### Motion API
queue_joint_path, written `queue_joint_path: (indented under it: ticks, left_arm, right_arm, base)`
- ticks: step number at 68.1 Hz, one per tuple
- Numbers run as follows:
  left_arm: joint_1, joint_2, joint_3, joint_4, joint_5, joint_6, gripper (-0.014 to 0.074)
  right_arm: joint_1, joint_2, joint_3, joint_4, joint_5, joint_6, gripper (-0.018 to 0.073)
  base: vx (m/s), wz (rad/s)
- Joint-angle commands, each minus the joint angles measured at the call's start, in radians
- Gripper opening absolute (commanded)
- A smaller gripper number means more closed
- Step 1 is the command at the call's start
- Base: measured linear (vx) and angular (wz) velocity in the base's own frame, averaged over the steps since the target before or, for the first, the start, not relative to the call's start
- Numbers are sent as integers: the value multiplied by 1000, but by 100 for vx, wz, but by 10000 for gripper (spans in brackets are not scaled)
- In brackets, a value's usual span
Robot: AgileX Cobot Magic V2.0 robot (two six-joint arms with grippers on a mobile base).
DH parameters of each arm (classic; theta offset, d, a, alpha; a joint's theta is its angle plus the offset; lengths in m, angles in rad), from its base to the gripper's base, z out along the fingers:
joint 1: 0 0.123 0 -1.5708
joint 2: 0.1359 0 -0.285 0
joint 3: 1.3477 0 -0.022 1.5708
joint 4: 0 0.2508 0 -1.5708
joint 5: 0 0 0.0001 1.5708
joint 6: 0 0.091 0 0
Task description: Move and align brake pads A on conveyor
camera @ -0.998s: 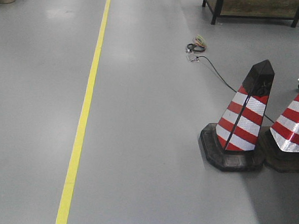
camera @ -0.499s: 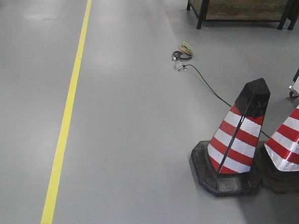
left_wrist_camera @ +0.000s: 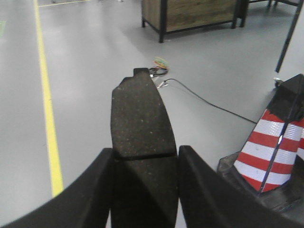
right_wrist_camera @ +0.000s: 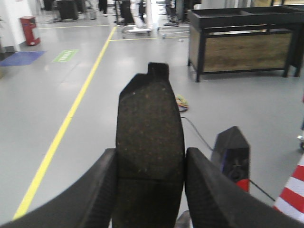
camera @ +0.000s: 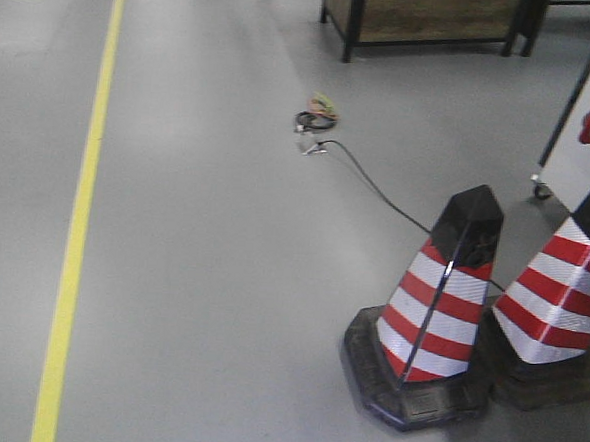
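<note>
A brake pad (left_wrist_camera: 140, 118) is seen in the left wrist view, clamped between the left jaws, which are closed against its two long sides. Its thin groove lies level with the jaw tips and its notched end points away from the camera. A second brake pad (right_wrist_camera: 149, 123) is gripped in the same way by the right jaws, as shown only in the right wrist view. Both pads are held above the grey floor (camera: 221, 277), to the left of the nearer cone (camera: 435, 300).

Neither the pads nor the jaws are shown in the front view. The whole of the nearer cone is given there, red and white striped on a black base, with a second cone (camera: 556, 297) just beside it on the right. A black cable (camera: 377, 191) is traced from behind the nearer cone to a small coil (camera: 316, 117) beyond it. A wooden cabinet (camera: 428, 14) is placed farther back, and a yellow line (camera: 73, 248) is painted well to the cone's left.

A blue mat (right_wrist_camera: 23, 58) and a red box (right_wrist_camera: 28, 29), far left of the cone, are caught only by the right wrist view.
</note>
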Motion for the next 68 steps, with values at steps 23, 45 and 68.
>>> queue_joint_path:
  ticks: [23,45,68]
  left_arm:
    - [-5,6,-30,-11,-95,-1,72]
    - [-5,6,-30,-11,-95,-1,72]
    - [-5,6,-30,-11,-96,-1,72]
  right_arm:
    - [-1,7,-30,-3,-105,-5,24]
    - [-1,7,-30,-3,-105,-5,24]
    - [-1,7,-30,-3,-105,-5,24]
  base:
    - [30,-61]
    - [25,-75]
    - [24,-65]
